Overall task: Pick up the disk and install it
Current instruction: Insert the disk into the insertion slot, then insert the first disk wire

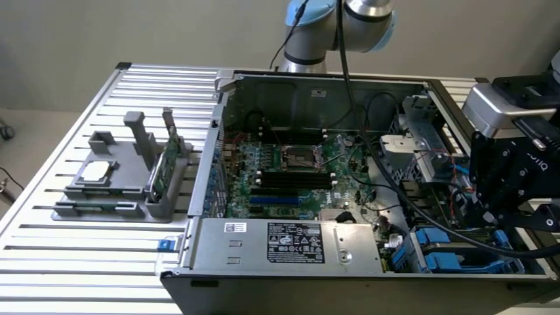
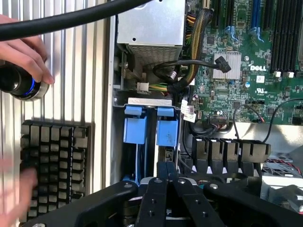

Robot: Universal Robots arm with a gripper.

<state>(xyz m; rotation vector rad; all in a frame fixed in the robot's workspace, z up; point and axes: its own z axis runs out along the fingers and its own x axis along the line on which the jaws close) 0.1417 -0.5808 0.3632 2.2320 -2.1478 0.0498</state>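
So on the exterior view's left, a grey fixture (image 1: 122,190) sits on the slatted table (image 1: 52,262). It holds a small square chip (image 1: 96,172) lying flat and a green circuit card (image 1: 166,164) standing on edge, well apart from everything else. Moving right you get the open computer case (image 1: 216,125), with the motherboard (image 1: 289,170) flat on its floor and the power supply (image 1: 289,243) boxed in along the near side. The arm's base (image 1: 341,26) is at the far side, behind the case. Then the near right corner is the drive bay, and that's where the disk (image 1: 442,252) (image 2: 166,133) is. It stands on edge in the bay just beside a second blue carrier (image 2: 136,128). Only the blue frame really shows, so it's hard to say how far down it's seated. The gripper (image 2: 166,166) hangs over that right end of the case. In the wrist view its black fingers (image 2: 154,198) are drawn together, tips meeting with nothing between them, just above the disk's blue tab and not gripping it. Outside the case wall by that corner, the wrist view also catches a person's hand (image 2: 26,54) resting on a round black knob (image 2: 19,82) with a blue ring. A dark keyboard (image 2: 54,158) lies on the slats next to it, and a second, blurred hand (image 2: 14,189) is at the keyboard's edge.
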